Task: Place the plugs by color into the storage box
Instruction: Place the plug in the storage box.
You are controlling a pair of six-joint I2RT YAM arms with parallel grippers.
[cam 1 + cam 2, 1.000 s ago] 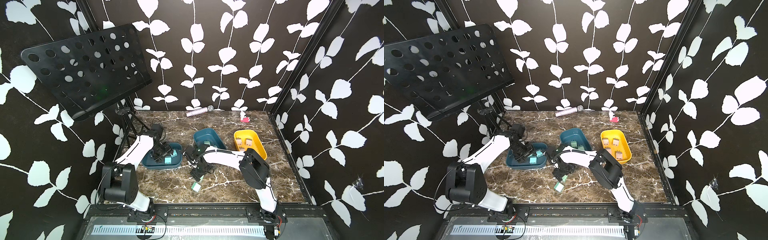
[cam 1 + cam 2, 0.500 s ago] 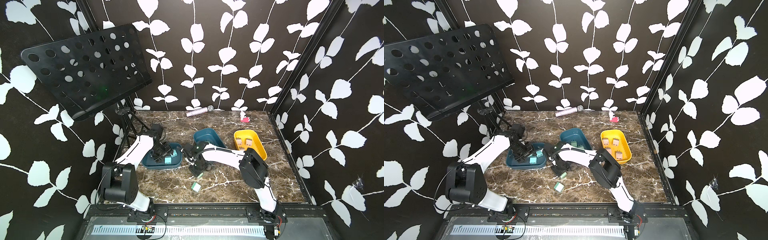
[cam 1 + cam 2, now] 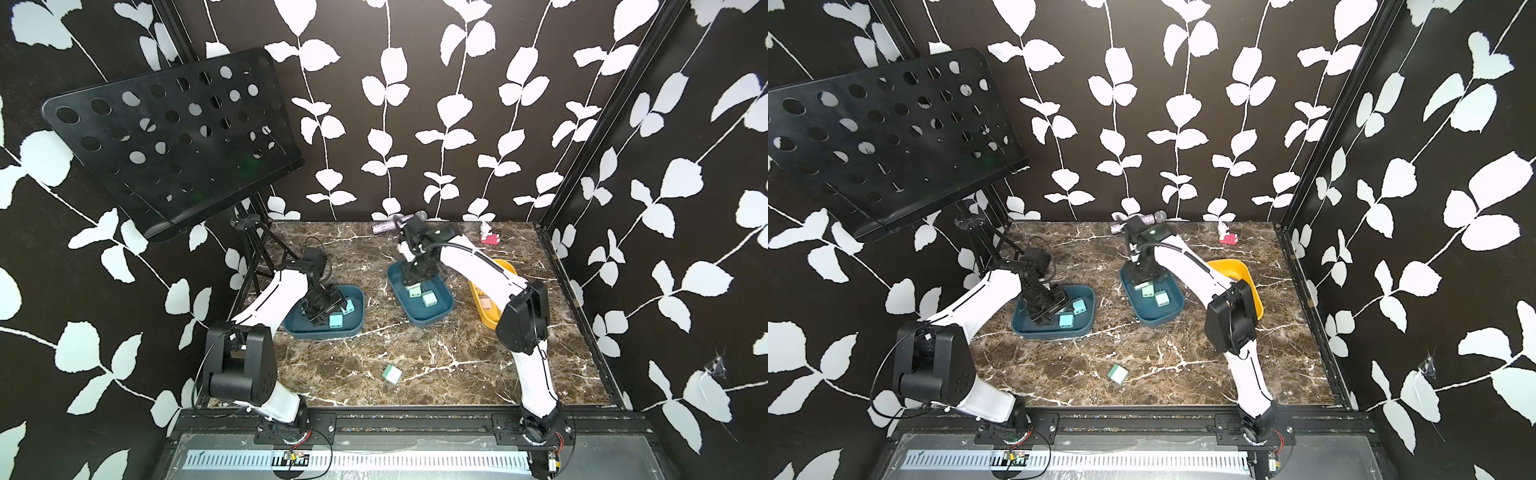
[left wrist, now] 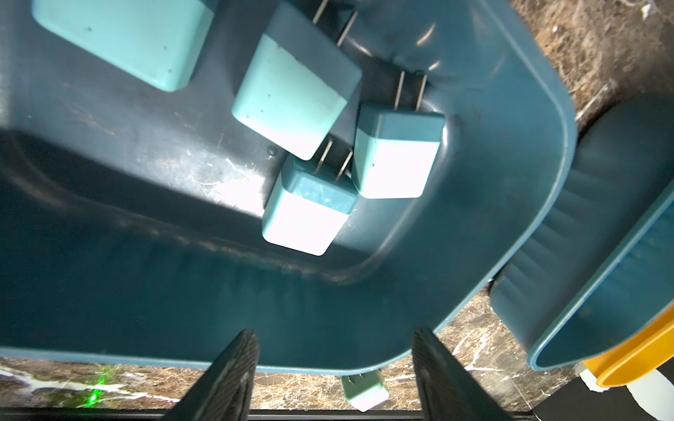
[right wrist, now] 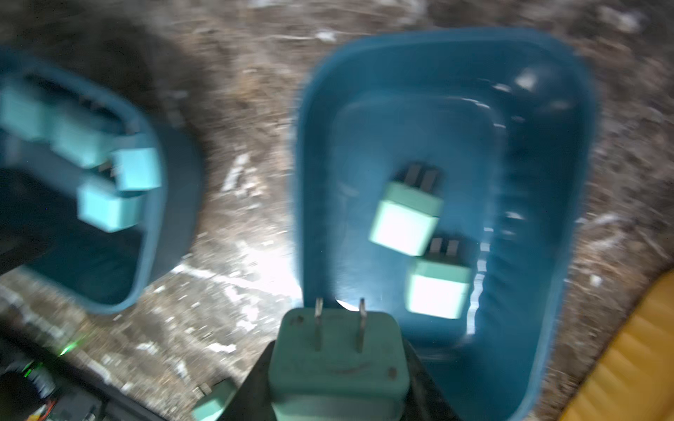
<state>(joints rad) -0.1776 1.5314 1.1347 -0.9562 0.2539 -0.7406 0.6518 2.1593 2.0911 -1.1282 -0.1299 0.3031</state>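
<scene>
Jaws of right gripper [image 5: 337, 392] are clamping a green plug [image 5: 337, 361] between them, prongs pointing out.
Left gripper [image 4: 333, 375] is hovering agape over a tray [image 4: 510, 189].

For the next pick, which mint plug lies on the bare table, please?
The lone plug at the front; two lie in a tray, a third plug is held.

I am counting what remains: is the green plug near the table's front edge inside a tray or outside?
Outside. The green plug lies alone on the bare table.

Robot lab booth, leaf-print backdrop walls [image 3: 415, 124], marble-look tabletop [image 3: 353, 349], black mounting rail [image 3: 415, 424] in front
</scene>
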